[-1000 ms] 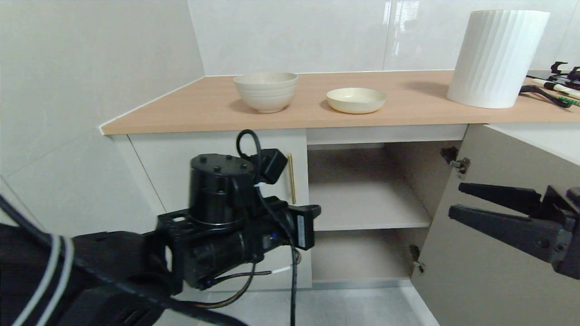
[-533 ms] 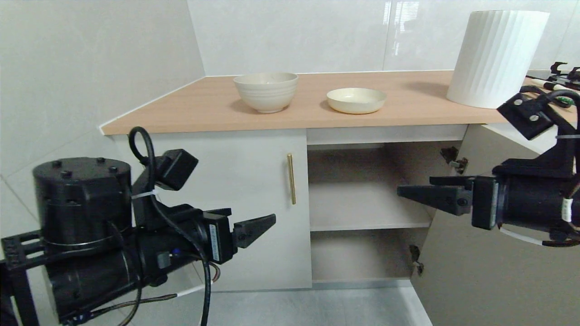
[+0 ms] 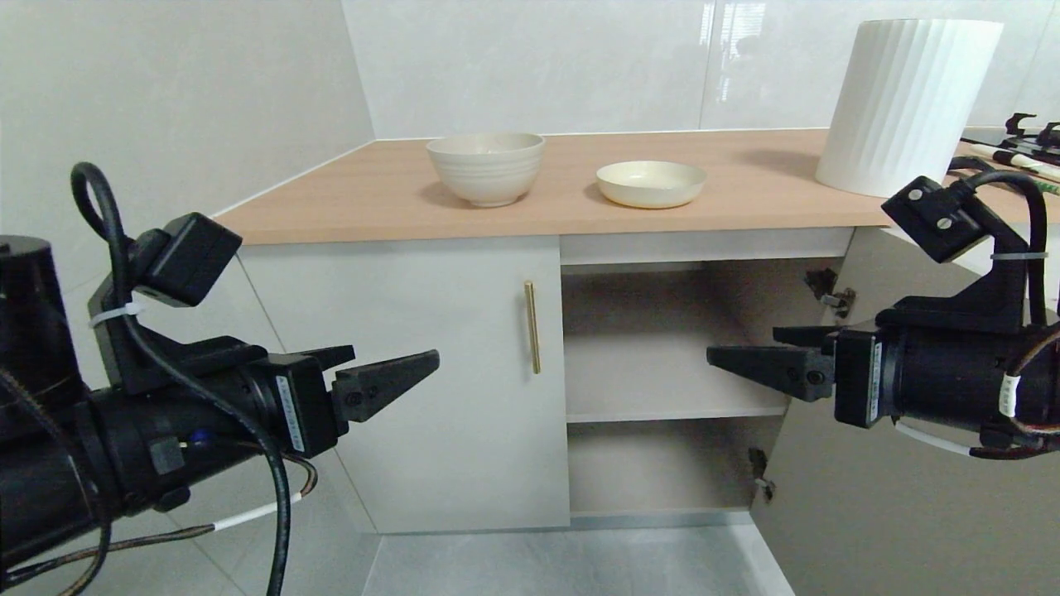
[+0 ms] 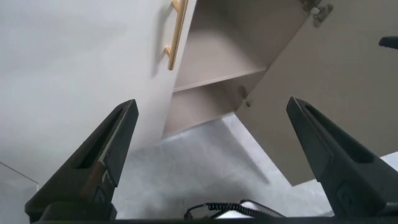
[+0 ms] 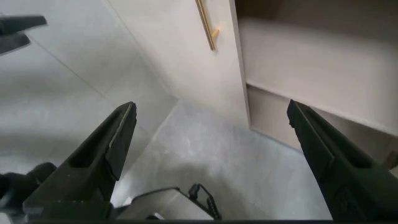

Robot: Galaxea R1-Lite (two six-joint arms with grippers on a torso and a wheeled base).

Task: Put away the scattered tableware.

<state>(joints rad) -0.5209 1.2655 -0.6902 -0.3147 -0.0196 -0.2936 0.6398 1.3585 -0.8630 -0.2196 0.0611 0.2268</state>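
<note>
Nothing has been picked up yet, so the step in hand looks like the approach to the first piece. The deep ribbed bowl (image 3: 486, 168) and the shallow dish (image 3: 651, 183) both sit on the wooden counter (image 3: 331, 207), the bowl to the left, the dish just to its right, apart from each other. Below them the cabinet (image 3: 704, 246) has its right door (image 3: 869, 480) swung open, showing a bare shelf (image 3: 662, 381). The left door (image 3: 447, 372) is shut, with its gold handle (image 3: 532, 326) near the middle.

The left gripper (image 3: 396, 358) hangs low in front of the shut door, its fingers (image 3: 389, 377) spread wide and holding nothing. The right gripper (image 3: 745, 343) is level with the shelf opening, its fingers (image 3: 762, 368) likewise released and empty. Both sit well below the counter top.

A tall ribbed white container (image 3: 907, 106) stands far right on the counter, with some tools (image 3: 1014, 157) beyond it.

The next move probably calls for raising an arm above the counter edge, closing on a rim (the right arm is nearer the dish), then lowering it into the open cabinet without clipping the counter lip or the door
</note>
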